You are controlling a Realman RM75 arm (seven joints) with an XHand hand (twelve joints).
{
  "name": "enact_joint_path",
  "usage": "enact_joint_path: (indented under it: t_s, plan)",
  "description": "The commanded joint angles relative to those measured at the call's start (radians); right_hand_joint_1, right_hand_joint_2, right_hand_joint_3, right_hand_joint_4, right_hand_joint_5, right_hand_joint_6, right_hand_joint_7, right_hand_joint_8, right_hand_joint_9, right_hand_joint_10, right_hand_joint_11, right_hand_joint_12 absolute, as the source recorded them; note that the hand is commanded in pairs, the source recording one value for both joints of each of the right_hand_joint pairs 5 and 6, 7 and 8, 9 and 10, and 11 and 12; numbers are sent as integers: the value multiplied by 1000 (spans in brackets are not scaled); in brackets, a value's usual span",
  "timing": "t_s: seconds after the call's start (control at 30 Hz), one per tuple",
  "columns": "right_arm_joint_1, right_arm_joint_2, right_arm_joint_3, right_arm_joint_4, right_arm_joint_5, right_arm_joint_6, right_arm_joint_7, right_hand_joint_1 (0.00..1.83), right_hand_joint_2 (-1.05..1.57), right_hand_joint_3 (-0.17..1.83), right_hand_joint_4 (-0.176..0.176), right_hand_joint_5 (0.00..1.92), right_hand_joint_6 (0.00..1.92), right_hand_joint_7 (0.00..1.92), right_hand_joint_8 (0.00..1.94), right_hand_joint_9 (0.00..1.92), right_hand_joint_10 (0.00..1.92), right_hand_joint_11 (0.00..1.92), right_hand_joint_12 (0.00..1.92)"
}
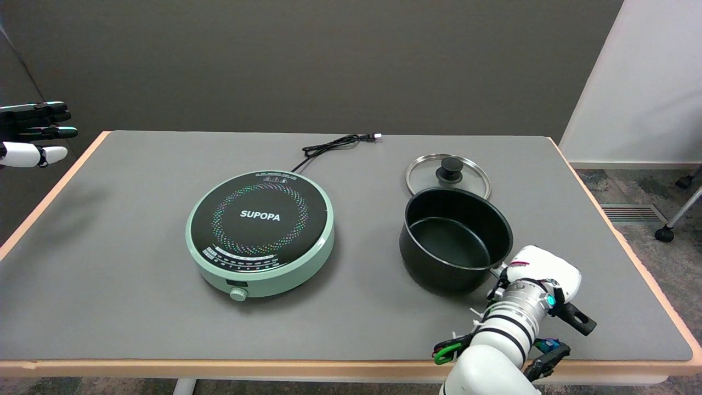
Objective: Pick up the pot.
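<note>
Now the black pot (456, 238) stands upright and lidless on the grey bench (109, 263), toward its right edge, its long handle (576, 319) pointing at the near right corner. Over that handle sits the right hand (540, 269); its fingers are hidden beneath it, so I cannot tell whether they grasp the handle. Just behind the pot lies the glass lid (448, 173), and the green induction cooker (260, 233) sits mid-bench.

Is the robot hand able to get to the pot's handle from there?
Probably yes. The robot hand already sits over the pot's handle, whose end pokes out behind the wrist, with nothing between them.
</note>
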State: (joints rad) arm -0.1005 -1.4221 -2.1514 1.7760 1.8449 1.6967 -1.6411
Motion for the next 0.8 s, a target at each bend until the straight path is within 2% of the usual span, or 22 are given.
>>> enact_joint_path:
  t_s: [0.03,0.23,0.5,0.8]
  plan:
    - [5,11,20,8,-52,-35,8,977,1202,761,-35,1920,1920,1920,1920,1920,1920,1920,1920]
    - [5,20,42,13,-61,-90,11,986,1250,764,-36,1920,1920,1920,1920,1920,1920,1920,1920]
    - [7,32,87,12,-122,-220,42,1048,1187,821,-34,1920,1920,1920,1920,1920,1920,1920,1920]
    - [32,40,196,14,-143,-538,38,1046,1186,833,-35,1920,1920,1920,1920,1920,1920,1920,1920]
